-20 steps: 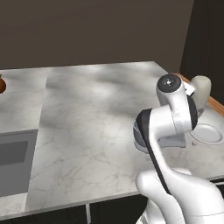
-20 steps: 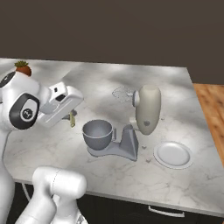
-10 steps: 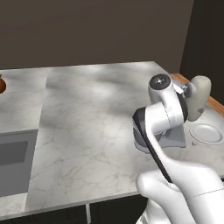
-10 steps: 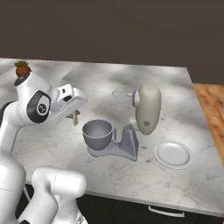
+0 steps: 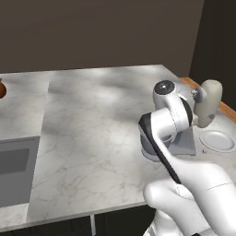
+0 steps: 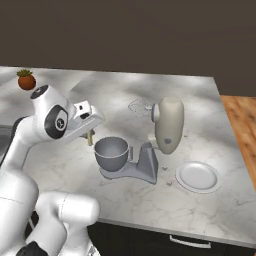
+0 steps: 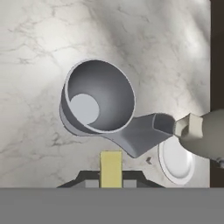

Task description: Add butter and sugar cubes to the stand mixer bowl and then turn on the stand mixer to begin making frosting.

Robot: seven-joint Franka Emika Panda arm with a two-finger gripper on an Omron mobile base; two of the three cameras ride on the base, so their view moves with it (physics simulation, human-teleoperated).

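Clamping pale yellow butter (image 7: 110, 168) bar, gripper (image 7: 110, 178) hovers near empty grey stand mixer bowl (image 7: 99, 97).

Pale butter (image 7: 110, 167) bar upright, beside empty grey bowl (image 7: 99, 97) — mixer (image 6: 167, 125) head tilted

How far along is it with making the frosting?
Early on. The stand mixer bowl looks empty and sits on the stand mixer, whose head is tilted back. In hand: the gripper has its jaws shut on the butter, carried near the bowl's rim. Left: dropping the butter in, adding sugar cubes, switching the mixer on.
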